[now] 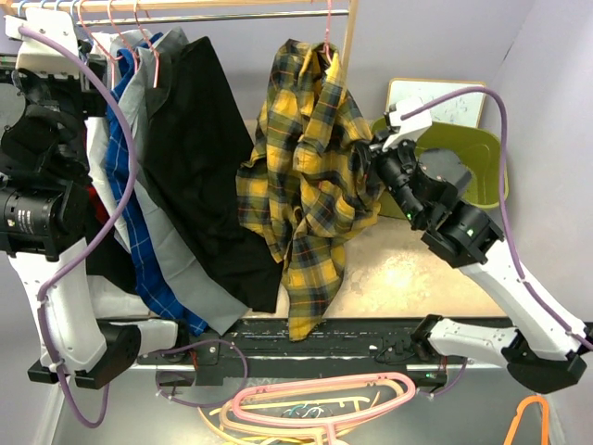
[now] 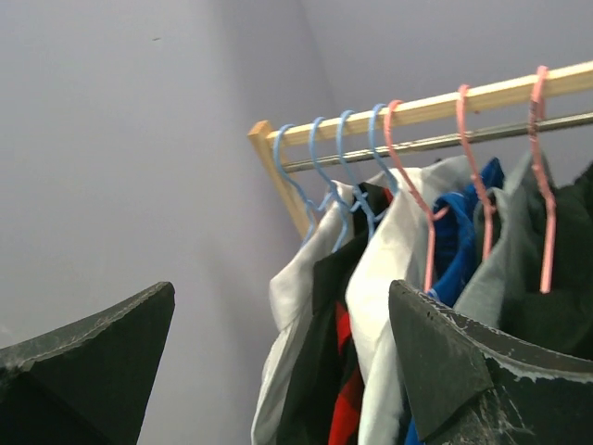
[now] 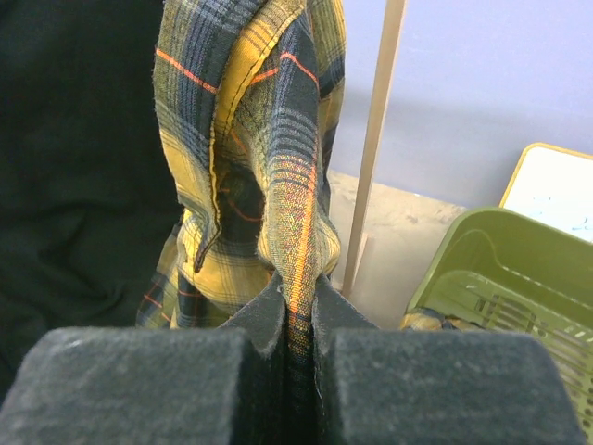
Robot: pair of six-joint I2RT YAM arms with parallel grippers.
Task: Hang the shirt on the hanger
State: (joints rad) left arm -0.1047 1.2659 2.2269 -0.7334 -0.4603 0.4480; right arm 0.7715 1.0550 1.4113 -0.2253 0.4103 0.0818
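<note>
Yellow-and-black plaid flannel shirt [image 1: 306,176] hung on the thin pink wire hanger [image 1: 328,32] at the wooden rail [image 2: 482,96].
Its long axis runs straight down: collar uppermost at the hanger's hook, hem lowest above the table, just beside a plain black shirt [image 1: 199,139]. My right gripper [image 3: 296,324] is clenched on a fold of the plaid cloth at the shirt's right side. My left gripper [image 2: 283,306] stands spread wide, grasping nothing, up near the rail's left end.
</note>
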